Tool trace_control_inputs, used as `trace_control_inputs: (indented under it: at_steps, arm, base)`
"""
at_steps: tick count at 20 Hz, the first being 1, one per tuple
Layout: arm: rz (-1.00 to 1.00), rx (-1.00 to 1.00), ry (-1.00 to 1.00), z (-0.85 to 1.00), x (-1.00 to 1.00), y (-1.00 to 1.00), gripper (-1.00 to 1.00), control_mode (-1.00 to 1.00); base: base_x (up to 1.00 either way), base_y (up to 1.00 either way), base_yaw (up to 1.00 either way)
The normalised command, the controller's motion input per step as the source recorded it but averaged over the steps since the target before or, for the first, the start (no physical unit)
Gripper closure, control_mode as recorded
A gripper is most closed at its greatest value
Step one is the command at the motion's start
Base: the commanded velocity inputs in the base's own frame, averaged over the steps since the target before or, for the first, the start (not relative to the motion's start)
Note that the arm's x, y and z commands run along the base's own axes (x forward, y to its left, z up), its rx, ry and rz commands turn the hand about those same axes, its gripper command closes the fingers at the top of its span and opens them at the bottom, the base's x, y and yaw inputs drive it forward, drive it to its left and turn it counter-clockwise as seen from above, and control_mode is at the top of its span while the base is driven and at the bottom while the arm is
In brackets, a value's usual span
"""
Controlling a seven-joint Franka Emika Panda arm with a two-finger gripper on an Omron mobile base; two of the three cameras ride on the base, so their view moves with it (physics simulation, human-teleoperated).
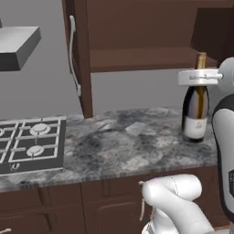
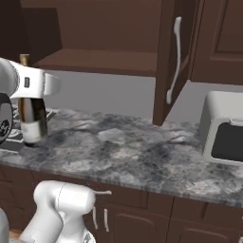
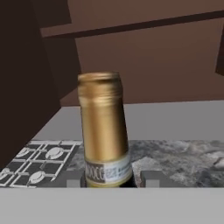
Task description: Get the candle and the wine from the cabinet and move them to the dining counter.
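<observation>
The wine (image 1: 195, 114) is a dark bottle with a gold foil neck and a pale label. It hangs upright in my gripper in front of the marbled counter (image 1: 119, 141), below the open cabinet (image 1: 137, 57). My gripper (image 1: 201, 77) holds its neck from the right. In the hand view the gripper (image 3: 111, 179) is closed on the bottle, with one fingertip (image 3: 74, 179) on each side of the gold neck (image 3: 105, 131). The bottle (image 2: 33, 121) also shows at the left of the right base view. The candle is out of view, and the cabinet shelf looks bare.
A gas stove (image 1: 32, 141) lies at the counter's left under a grey hood (image 1: 18, 45). The cabinet's open door (image 1: 77, 59) with its silver handle hangs over the counter. A white appliance (image 2: 223, 128) stands at the right. Drawer fronts (image 2: 142, 213) run below.
</observation>
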Motion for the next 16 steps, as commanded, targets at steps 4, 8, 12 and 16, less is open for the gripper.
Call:
trace_control_inputs:
  at_steps: [4, 8, 12, 16]
  arm:
    - [0.0, 0.0, 0.0, 0.0, 0.0, 0.0, 1.0, 1.0]
    - [0.0, 0.0, 0.0, 0.0, 0.0, 0.0, 1.0, 1.0]
    - [0.0, 0.0, 0.0, 0.0, 0.0, 0.0, 1.0, 1.0]
    - [0.0, 0.0, 0.0, 0.0, 0.0, 0.0, 1.0, 1.0]
  base:
    - [-1.0, -0.17, 0.06]
    - [-0.87, 0.05, 0.64]
    - [-0.23, 0.0, 1.0]
    - [-0.16, 0.0, 1.0]
